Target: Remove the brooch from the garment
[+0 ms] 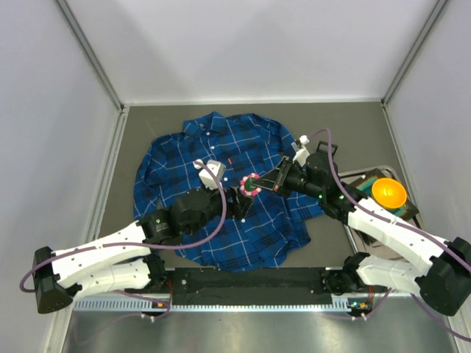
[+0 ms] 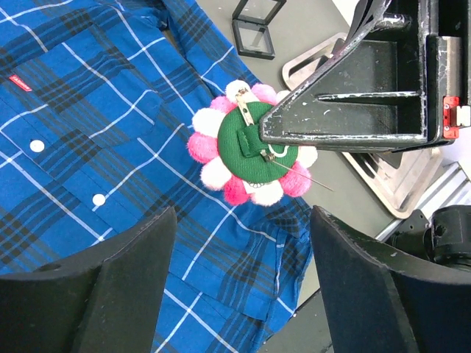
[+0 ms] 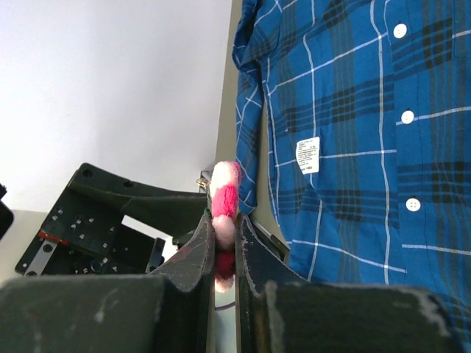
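While our right gripper (image 1: 259, 184) is pinching the brooch (image 1: 251, 184) edge-on between its nearly closed jaws at the centre of the top view, we are holding it just over the garment (image 1: 221, 154), apparently free of the cloth. We are judging it light and squashy, so we are favouring a grip on its firmer green backing (image 2: 250, 151), away from the bare pin (image 2: 305, 176) jutting toward lower right. Our left gripper (image 1: 239, 200) is hovering spread wide and empty just below.

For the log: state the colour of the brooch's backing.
Green, on the brooch; left wrist view shows it best.
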